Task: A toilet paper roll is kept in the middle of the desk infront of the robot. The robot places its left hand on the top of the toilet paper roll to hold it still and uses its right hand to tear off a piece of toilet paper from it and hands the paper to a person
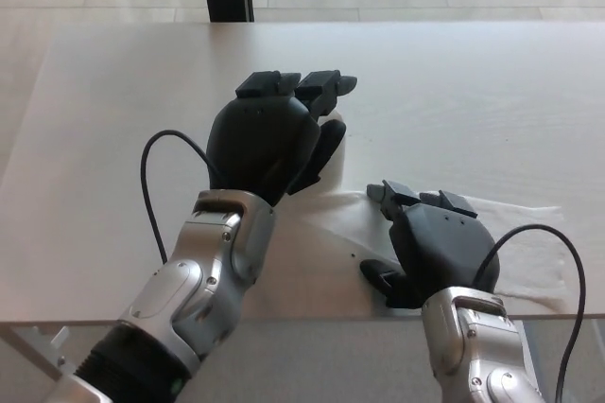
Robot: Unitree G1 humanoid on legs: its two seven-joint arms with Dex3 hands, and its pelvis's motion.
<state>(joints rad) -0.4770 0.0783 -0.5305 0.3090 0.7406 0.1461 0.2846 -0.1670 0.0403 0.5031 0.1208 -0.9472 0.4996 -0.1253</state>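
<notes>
The left robot hand [265,138] sits palm down on top of the toilet paper roll [337,131]; its fingers [319,86] are curled over the far edge and its thumb lies along the right side, so it is clamped on the roll and hides nearly all of it; only a thin white sliver shows just right of the thumb; a black cable [153,185] loops out from the left wrist over the counter [473,100]. A loose strip of paper [529,233] runs from under the left robot hand toward the right and lies flat on the counter; the right robot hand [430,247] rests palm down on this strip near the counter's front edge, fingers bending down and closing toward the sheet; whether its thumb pinches the paper cannot be told; another cable arcs from its wrist.
</notes>
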